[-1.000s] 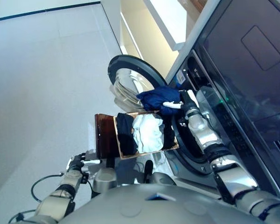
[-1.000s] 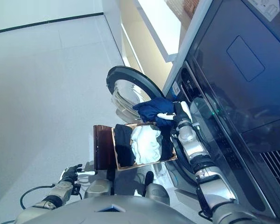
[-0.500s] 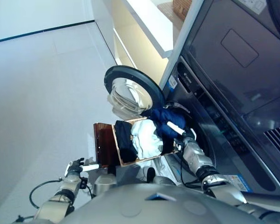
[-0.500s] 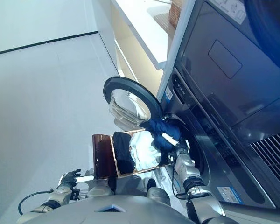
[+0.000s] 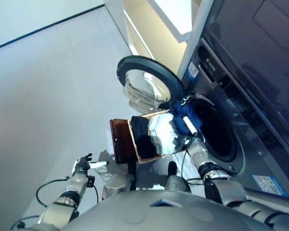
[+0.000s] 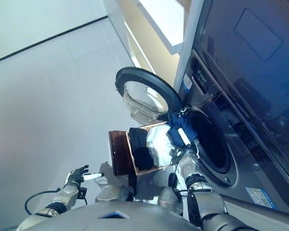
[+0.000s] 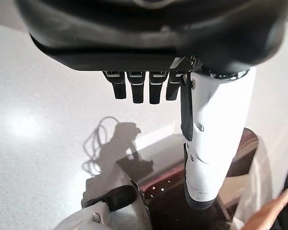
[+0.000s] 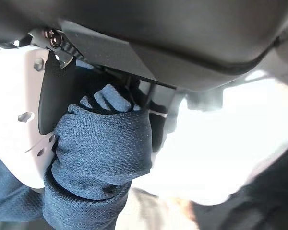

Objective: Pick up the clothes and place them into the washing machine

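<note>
Your right hand [image 5: 191, 136] is clamped on the blue garment [image 5: 182, 113], holding it at the lip of the washing machine [image 5: 221, 137] drum opening, just past the open door [image 5: 149, 84]. More clothes sit in the basket [image 5: 156, 153] beside it; your left hand [image 5: 82, 164] hangs low over the floor [image 5: 48, 96], fingers relaxed and holding nothing

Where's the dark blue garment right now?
The dark blue knit garment is clutched in the right hand, at the near rim of the dark washing machine's open drum, just past the wooden box holding the white and black clothes.
</note>
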